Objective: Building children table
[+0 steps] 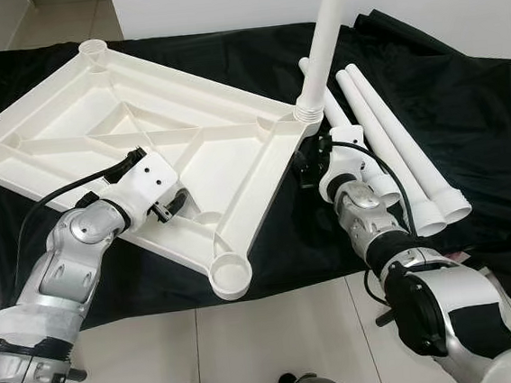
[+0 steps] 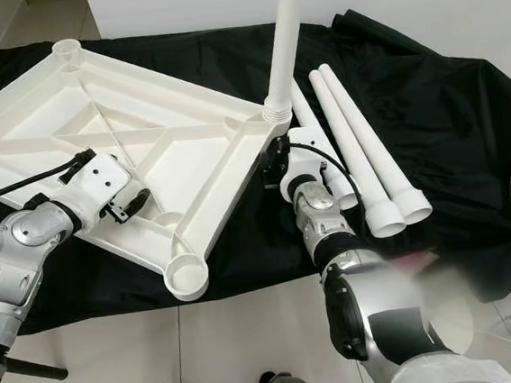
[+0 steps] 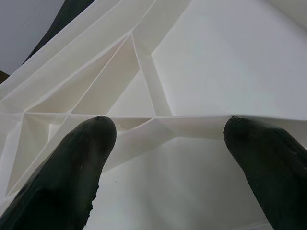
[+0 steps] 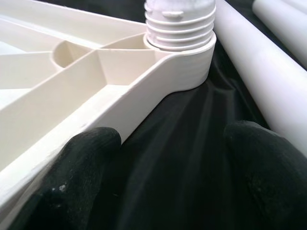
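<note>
lying upside down on a black cloth, the white tabletop has one leg standing upright in its corner socket, just ahead of the right gripper, whose jaws are spread beside that rim. the left gripper, jaws spread, is over the inner ribs. three loose legs lie beside the right jaws.

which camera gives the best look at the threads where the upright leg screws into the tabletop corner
The right wrist view: the leg's threaded end sits large and sharp in the corner socket, several threads still exposed. Both eye views show the joint small, from above. The left wrist view looks at tabletop ribs instead.
</note>
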You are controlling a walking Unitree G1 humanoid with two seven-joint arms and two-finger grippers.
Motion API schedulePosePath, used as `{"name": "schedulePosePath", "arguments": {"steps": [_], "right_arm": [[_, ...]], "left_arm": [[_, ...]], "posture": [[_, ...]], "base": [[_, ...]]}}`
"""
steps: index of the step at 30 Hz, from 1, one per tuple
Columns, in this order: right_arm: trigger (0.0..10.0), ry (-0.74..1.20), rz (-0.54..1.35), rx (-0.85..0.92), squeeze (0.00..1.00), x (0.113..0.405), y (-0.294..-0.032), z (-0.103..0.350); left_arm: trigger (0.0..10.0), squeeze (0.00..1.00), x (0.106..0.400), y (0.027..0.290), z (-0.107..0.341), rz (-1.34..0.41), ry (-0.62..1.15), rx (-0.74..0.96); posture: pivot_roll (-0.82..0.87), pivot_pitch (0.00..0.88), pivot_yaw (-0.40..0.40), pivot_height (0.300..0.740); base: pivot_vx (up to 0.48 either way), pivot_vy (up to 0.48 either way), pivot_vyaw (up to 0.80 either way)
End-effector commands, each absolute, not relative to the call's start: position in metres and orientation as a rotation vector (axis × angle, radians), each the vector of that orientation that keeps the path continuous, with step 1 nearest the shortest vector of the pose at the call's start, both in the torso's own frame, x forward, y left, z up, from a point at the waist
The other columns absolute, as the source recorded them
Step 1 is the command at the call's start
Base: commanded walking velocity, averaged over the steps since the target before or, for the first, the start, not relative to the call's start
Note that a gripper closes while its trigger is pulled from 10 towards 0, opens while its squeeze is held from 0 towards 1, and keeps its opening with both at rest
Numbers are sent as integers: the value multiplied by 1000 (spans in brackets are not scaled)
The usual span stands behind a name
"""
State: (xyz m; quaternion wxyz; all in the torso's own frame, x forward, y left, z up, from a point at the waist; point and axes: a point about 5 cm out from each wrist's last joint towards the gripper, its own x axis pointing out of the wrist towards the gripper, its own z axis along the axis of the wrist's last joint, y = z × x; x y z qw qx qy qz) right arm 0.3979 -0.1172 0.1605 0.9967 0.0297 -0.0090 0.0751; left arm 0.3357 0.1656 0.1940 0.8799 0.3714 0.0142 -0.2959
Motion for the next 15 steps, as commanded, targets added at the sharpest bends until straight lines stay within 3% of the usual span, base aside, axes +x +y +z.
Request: {"name": "schedulePosePath", "arguments": {"steps": [1, 8, 15], "right_arm": [[10000, -102, 327, 71, 0, 396, -78, 176], [10000, -155, 263, 73, 0, 394, -91, 175], [10000, -276, 168, 66, 0, 380, -122, 165]], "left_arm": [[10000, 0, 332, 141, 181, -815, 75, 768], [10000, 0, 340, 149, 187, -752, 52, 757], [10000, 0, 348, 167, 197, -728, 50, 674]], "posture": [[6, 156, -47, 740], [3, 153, -48, 740], [-6, 146, -46, 740]], "base": [[0, 0, 0], [0, 0, 0], [0, 0, 0]]}}
